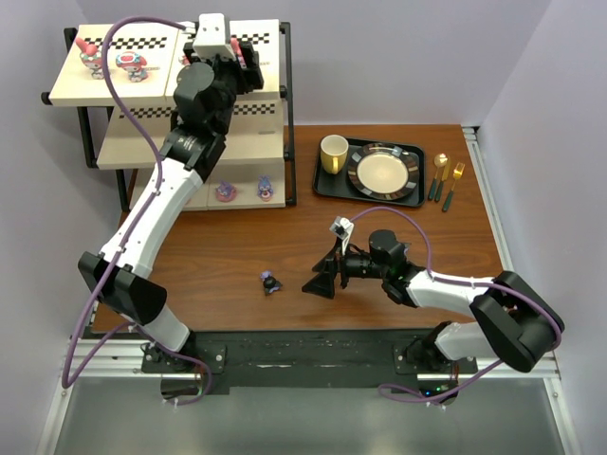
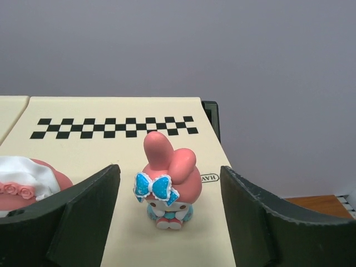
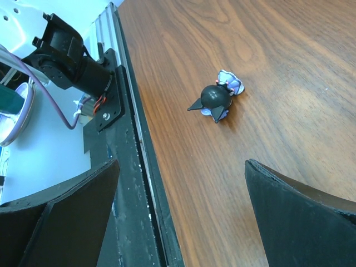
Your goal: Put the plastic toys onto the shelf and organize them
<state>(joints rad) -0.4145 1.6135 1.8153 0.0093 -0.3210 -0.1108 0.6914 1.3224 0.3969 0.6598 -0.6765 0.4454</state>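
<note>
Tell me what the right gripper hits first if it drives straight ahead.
Probably the dark figurine lying on the table ahead of the open right gripper; height is unclear, so it might pass just over.

From above we see soft, even light with no single hard source. The table [image 1: 237, 246] is bright, and the shadows on it are faint and blurred. The plate [image 1: 384, 172] carries small glints on its rim.

At the left wrist, the pink toy [image 2: 167, 186] is sharp and evenly lit on the shelf [image 2: 111, 108]. The left fingers [image 2: 83, 222] close to the lens look dark and a little soft, and the wall [image 2: 222, 50] dims toward the top.

At the right wrist, the wood shows a pale sheen at upper right. The dark toy [image 3: 216, 100] casts a small soft shadow and the right fingers [image 3: 300, 217] are near-black with little detail. The white surface [image 3: 33, 16] at upper left is washed out.
</note>
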